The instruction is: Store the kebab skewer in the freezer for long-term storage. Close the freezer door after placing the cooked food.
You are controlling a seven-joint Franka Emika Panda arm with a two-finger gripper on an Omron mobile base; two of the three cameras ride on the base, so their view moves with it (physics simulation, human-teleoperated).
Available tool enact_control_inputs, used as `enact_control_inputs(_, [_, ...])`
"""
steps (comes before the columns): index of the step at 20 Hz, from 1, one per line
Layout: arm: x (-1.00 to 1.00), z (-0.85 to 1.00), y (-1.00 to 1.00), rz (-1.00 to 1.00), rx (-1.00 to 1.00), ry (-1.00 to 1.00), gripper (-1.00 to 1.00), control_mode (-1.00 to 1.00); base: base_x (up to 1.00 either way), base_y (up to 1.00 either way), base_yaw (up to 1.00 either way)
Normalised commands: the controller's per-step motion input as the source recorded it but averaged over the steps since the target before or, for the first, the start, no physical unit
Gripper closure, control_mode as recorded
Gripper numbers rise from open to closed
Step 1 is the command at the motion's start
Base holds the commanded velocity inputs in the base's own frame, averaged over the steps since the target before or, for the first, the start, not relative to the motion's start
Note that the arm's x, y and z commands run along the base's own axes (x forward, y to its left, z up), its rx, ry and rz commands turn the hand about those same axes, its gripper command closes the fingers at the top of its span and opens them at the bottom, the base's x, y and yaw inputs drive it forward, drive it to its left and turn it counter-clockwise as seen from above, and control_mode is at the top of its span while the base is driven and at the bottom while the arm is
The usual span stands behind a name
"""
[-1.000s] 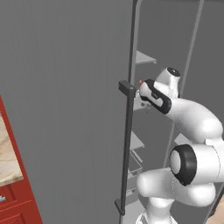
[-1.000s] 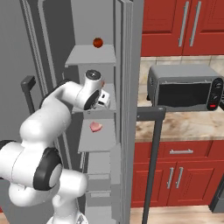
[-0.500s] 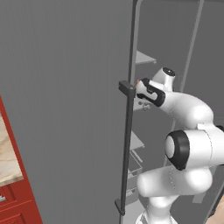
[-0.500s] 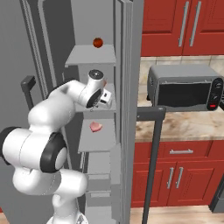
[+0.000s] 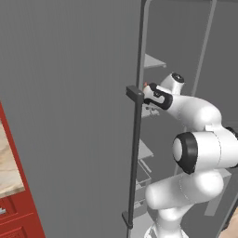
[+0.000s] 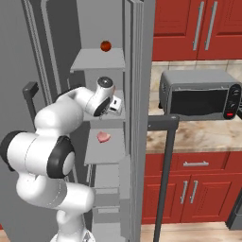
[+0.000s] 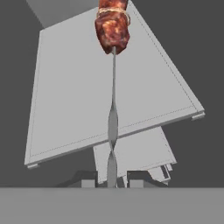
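The kebab skewer (image 7: 113, 122), a thin metal stick, runs up from my fingertips to its reddish-brown meat chunks (image 7: 113, 28). My gripper (image 7: 112, 181) is shut on the stick's near end. The stick hangs over a flat grey shelf (image 7: 65, 87) of the freezer. From the right base view, my gripper (image 6: 116, 105) is inside the narrow shelved section, just above the middle shelf (image 6: 106, 118). The left base view has my gripper (image 5: 149, 92) just past the open freezer door (image 5: 69, 116) and its dark bar handle (image 5: 135, 158).
A round red fruit (image 6: 106, 46) sits on the top shelf and a flat pink piece (image 6: 103, 137) on the shelf below my hand. The other grey door (image 6: 137, 94) stands open on the right with its handle (image 6: 163, 142). A toaster oven (image 6: 198, 94) is on the counter.
My hand has pushed a little further into the shelved section with the skewer, and the arm's elbow has swung up. The doors and food have not moved.
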Motion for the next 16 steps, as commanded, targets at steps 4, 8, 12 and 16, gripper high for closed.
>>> enact_control_inputs(4, [0.01,-0.03,0.01,0.06,-0.01,-0.12,1.00,-1.00,0.00,0.00,0.00])
enact_control_inputs(8, [0.02,-0.03,0.04,0.06,-0.01,-0.02,1.00,-1.00,0.00,0.00,0.00])
enact_control_inputs(12, [0.00,-0.10,0.12,0.04,-0.02,0.01,1.00,-1.00,0.00,0.00,0.00])
enact_control_inputs(16, [0.00,-0.03,0.06,0.01,0.00,0.01,1.00,-1.00,0.00,0.00,0.00])
